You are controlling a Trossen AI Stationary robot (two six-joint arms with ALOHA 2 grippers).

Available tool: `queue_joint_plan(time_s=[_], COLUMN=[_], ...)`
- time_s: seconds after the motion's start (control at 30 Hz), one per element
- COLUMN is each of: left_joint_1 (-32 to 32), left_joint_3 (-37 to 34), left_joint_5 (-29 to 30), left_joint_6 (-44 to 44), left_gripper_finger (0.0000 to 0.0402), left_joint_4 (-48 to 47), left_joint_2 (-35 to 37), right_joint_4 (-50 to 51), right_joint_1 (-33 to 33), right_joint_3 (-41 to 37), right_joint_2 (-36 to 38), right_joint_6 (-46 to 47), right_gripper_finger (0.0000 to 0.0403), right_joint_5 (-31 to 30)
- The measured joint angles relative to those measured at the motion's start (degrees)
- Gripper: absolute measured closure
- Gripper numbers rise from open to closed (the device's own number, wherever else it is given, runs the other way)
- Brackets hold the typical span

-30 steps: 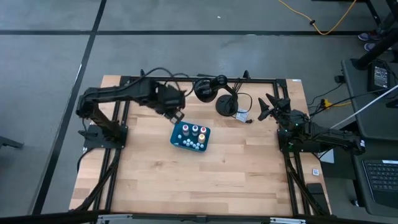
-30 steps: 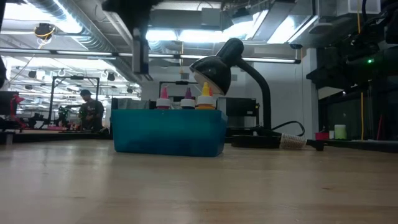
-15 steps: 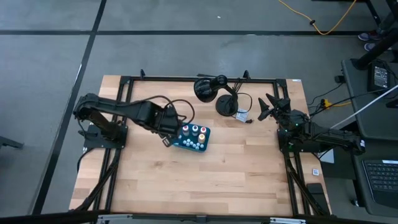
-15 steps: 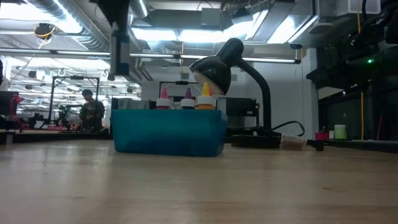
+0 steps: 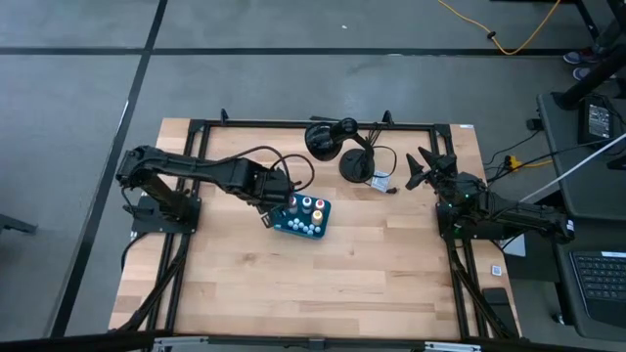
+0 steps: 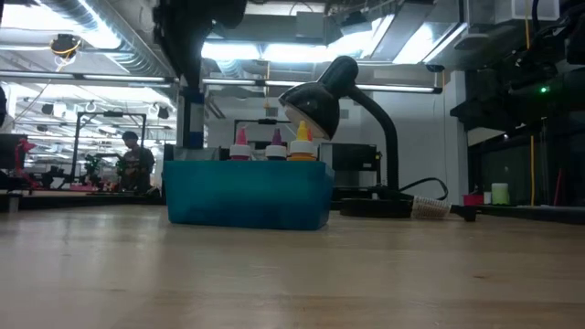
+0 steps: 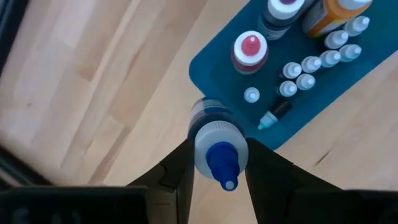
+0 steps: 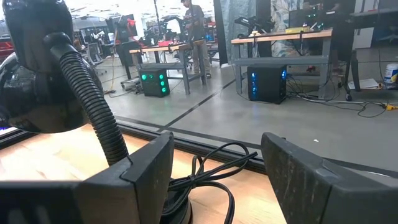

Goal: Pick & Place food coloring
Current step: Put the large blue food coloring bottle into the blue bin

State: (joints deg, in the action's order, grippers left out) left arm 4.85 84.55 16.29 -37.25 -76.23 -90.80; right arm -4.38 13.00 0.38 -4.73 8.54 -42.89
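Two dark, jointed arms are being shown, the left arm trailed by looping black cables, the right arm lit by a small green light.

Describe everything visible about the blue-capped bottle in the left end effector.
The blue-capped food coloring bottle is a small pale plastic bottle with dark blue contents, a white collar and a blue nozzle tip. It is clamped between the two dark fingers of the left end effector, held just off the corner of the teal tray, above the wooden table.

Bottles in tray — lamp behind.
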Motion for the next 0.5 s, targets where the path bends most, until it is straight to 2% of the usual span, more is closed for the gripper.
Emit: queue_joint_plan(time_s=[0.17, 0.5], left_joint_1=[-1.3, -1.8], left_joint_3=[-3.5, -3.7], left_joint_5=[-1.0, -0.8], left_joint_6=[3.8, 7.9], left_gripper_finger=[0.0287, 0.0287], left_joint_4=[5.7, 9.1], left_joint_2=[0.0, -1.6], right_joint_4=[0.0, 0.0], right_joint_1=[0.0, 0.0], right_joint_3=[0.0, 0.0], right_joint_2=[0.0, 0.0], right_joint_6=[0.0, 0.0], right_gripper_finger=[0.0159, 0.0159], right_joint_5=[0.0, 0.0])
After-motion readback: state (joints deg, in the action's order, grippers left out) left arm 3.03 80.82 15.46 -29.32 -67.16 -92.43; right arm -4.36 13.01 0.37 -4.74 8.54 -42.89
